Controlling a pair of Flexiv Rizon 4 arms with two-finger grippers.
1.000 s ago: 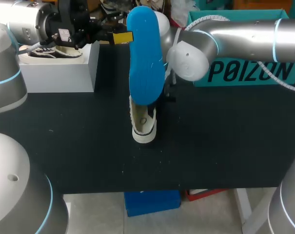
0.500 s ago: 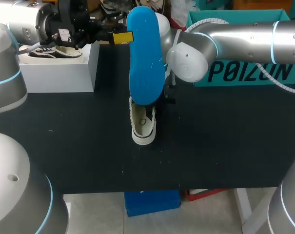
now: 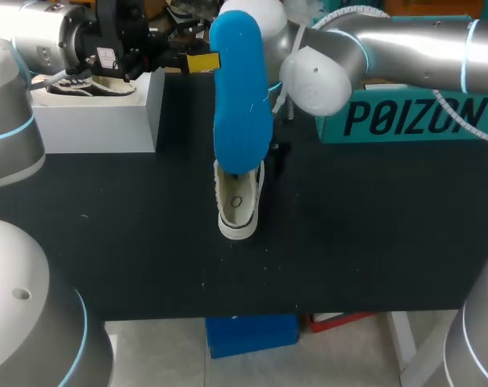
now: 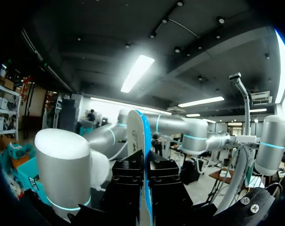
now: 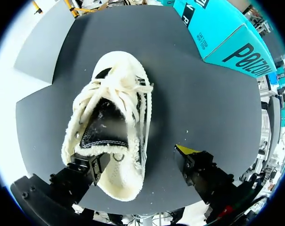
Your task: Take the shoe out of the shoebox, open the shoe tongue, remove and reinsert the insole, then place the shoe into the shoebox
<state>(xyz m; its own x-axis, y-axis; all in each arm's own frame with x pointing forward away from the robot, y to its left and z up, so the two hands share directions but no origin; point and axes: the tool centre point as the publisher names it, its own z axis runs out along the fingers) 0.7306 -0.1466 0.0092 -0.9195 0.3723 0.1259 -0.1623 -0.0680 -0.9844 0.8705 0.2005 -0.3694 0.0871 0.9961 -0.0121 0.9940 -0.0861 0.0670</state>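
Observation:
A cream, fuzzy shoe (image 3: 238,205) rests on the black table (image 3: 373,226), its laces loose and its dark inside showing. In the right wrist view the shoe (image 5: 111,127) lies below my right gripper (image 5: 140,160), which is open. One finger stands by the heel and the yellow-tipped one out over bare table. My left gripper (image 3: 211,61) is shut on the blue insole (image 3: 241,97) and holds it upright above the shoe. In the left wrist view the insole (image 4: 142,141) stands edge-on between the shut fingers. In the head view the insole hides most of my right gripper.
The teal shoebox (image 3: 405,113) stands at the back right, also seen as the box (image 5: 222,33) ahead of the right gripper. A white box (image 3: 98,113) with another shoe on top stands at the back left.
My right gripper has opened and let go of the shoe, and that arm has lifted a little. The shoe has shifted slightly on the table. The left arm and insole have not moved.

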